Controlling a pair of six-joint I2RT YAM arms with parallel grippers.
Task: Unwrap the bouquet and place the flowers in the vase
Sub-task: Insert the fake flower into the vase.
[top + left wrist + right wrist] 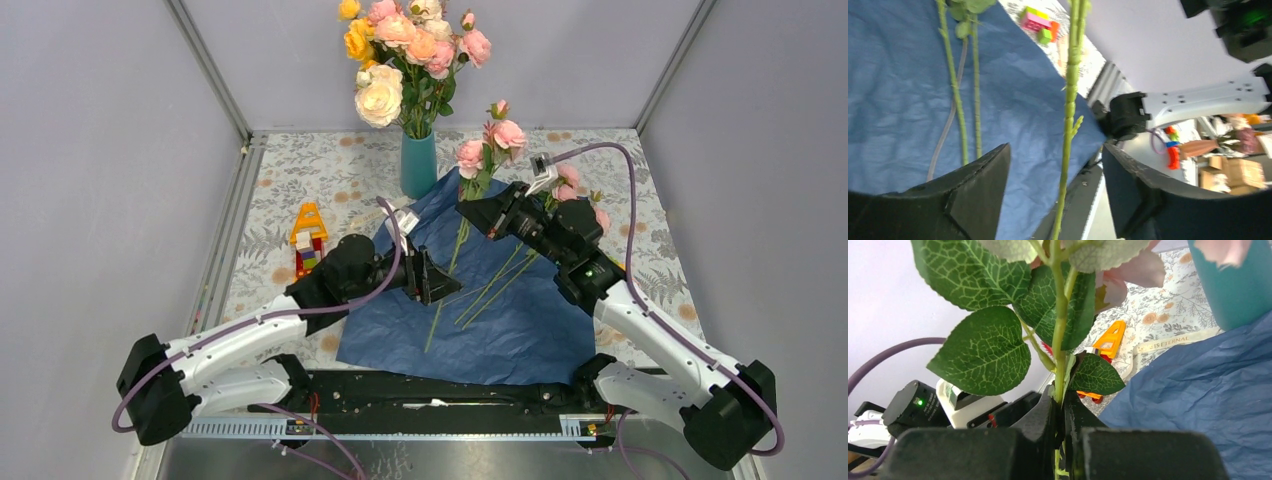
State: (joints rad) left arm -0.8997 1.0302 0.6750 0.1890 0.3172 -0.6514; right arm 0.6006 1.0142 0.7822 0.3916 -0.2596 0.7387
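above the blue paper (500, 330), the right claw (1062, 410) clamps a pink rose stem (1060, 340), the left claw (440, 283) apart; best lifted upright, then steered into the teal vase (418, 165).

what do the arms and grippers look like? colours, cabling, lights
Left arm and right arm: white links, black joint housings. A purple cable runs along each to the wrist. Fingers are matte black wedges. Green light glows on the right arm's wrist.
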